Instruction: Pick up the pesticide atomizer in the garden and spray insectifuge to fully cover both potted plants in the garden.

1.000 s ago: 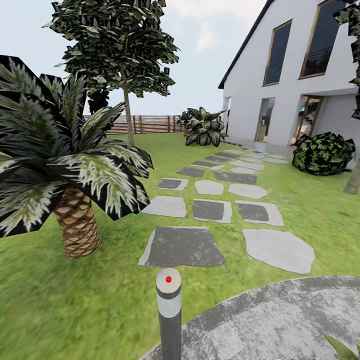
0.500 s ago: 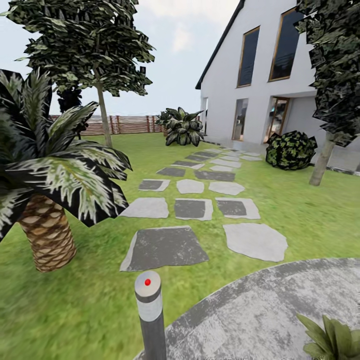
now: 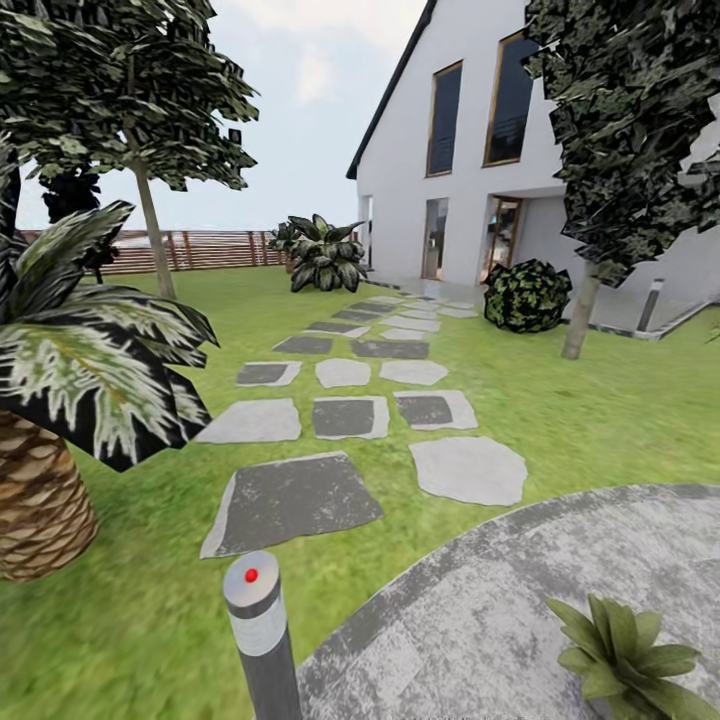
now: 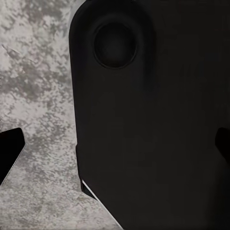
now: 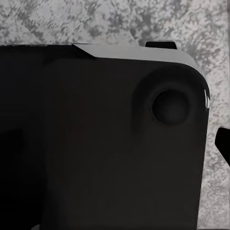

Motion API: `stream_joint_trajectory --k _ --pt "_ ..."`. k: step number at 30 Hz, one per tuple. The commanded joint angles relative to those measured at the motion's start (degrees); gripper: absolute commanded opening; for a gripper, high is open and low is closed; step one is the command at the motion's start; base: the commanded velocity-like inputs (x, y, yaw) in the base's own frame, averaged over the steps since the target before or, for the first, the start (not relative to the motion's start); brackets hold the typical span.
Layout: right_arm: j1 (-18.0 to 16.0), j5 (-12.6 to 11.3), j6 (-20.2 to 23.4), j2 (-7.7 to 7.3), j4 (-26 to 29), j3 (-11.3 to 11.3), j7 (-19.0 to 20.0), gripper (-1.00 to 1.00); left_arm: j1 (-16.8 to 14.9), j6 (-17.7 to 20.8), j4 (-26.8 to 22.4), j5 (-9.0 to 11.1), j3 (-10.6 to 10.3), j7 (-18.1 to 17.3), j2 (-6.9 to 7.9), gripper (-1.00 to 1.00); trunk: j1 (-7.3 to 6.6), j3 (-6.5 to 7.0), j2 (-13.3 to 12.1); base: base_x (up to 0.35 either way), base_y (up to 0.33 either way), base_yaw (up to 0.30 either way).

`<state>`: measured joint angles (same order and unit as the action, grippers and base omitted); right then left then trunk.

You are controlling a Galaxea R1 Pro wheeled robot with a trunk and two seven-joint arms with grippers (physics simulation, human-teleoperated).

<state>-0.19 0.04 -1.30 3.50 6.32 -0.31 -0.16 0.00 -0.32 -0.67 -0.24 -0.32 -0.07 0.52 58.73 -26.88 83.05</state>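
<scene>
- the head view looks over the garden lawn (image 3: 600, 420), with a round grey stone patio (image 3: 500, 610) in the near right corner.
- grey stepping stones (image 3: 345, 415) run from the patio edge across the grass toward a white house (image 3: 470, 190) with tall dark windows.
- a grey bollard lamp (image 3: 255, 625) with a red dot on top stands at the patio's near edge, in the grass.
- a scaly-trunked palm (image 3: 60, 400) fills the left side; behind it rises a thin-trunked tree (image 3: 140, 110), and a horizontal-slat wooden fence (image 3: 215, 250) closes the far end of the lawn.
- a spiky green plant (image 3: 625, 655) sits on the patio at the lower right, cut off by the picture's edge; its pot cannot be made out.
- a dark round bush (image 3: 527, 295) sits by the house, beside another tree (image 3: 620, 130).
- the pesticide atomizer cannot be located from these views.
- both wrist views face a black robot body panel (image 4: 153, 120) over mottled grey stone (image 5: 143, 21); whether the left claw or the right claw is open or closed cannot be told.
</scene>
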Motion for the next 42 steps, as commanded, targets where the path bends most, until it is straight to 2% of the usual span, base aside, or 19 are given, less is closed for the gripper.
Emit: stream_joint_trajectory --k 1,35,38,42 --pt "0.0 0.0 -0.1 0.01 0.0 -0.1 0.0 1.00 0.0 0.0 0.0 0.0 0.0 0.0 0.02 1.00 0.00 -0.05 0.0 0.000 0.000 -0.275" --pt "0.0 0.0 -0.2 -0.09 0.1 -0.1 0.0 1.00 0.0 0.0 -0.1 -0.1 0.0 0.0 0.05 1.00 0.00 -0.05 0.0 0.000 0.000 -0.275" --pt "0.0 0.0 -0.2 -0.59 0.8 -0.1 0.0 1.00 -0.1 -0.5 -0.4 -0.1 0.0 0.0 0.08 1.00 0.00 -0.05 0.0 0.000 0.000 -0.275" --pt "0.0 0.0 -0.1 -2.51 2.5 -0.1 0.0 1.00 -0.3 -5.6 -3.1 0.0 0.0 0.1 0.47 1.00 0.00 -0.05 0.0 0.000 0.000 -0.275"
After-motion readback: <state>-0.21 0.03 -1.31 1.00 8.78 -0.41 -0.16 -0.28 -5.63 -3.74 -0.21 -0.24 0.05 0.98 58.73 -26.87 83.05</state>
